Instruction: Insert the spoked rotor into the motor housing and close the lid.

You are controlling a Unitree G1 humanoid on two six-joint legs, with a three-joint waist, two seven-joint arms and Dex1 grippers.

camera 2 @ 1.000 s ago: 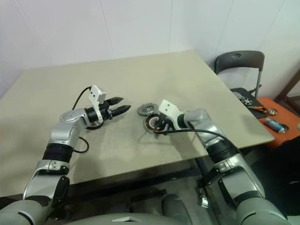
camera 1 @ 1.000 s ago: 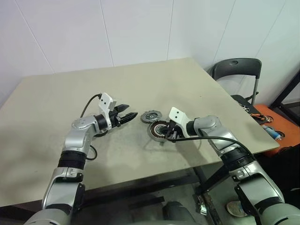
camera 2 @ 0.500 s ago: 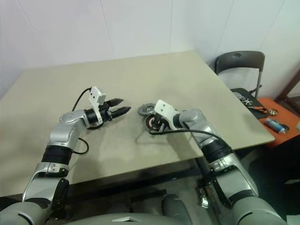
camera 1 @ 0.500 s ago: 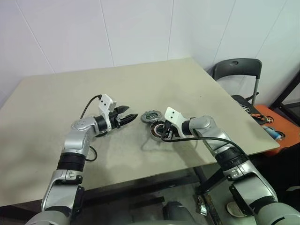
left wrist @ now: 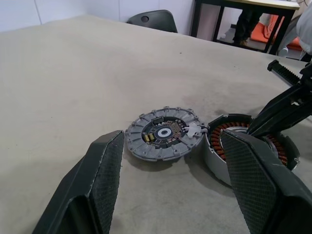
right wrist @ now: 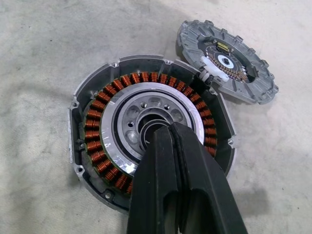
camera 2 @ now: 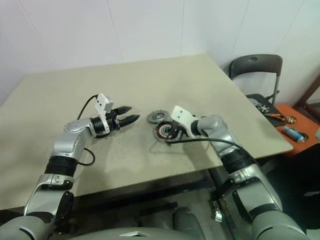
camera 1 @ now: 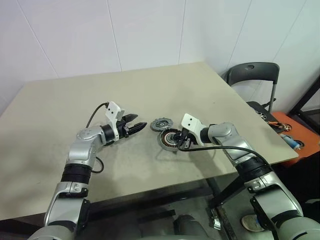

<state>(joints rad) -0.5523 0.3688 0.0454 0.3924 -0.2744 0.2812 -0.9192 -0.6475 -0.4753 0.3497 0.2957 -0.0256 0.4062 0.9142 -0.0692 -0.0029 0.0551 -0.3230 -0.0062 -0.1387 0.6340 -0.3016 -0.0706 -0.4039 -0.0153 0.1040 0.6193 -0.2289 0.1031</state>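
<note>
The motor housing sits open on the tabletop, no rotor seated inside; the lid lies just beyond. Right gripper, clenched and empty, probes its centre; left gripper hovers released.

Even, diffuse overhead light; scene bright, no harsh glare. Soft shadows fall on counter beneath both arms and beside motor housing. Head views sharp at centre, straight lines bowing slightly toward edges. Left wrist view: left pincer fingers close to lens, softly blurred; background chair soft. Right wrist view: copper windings crisp, faint sheen on silver bearing; right pincer dark, little surface detail.
</note>
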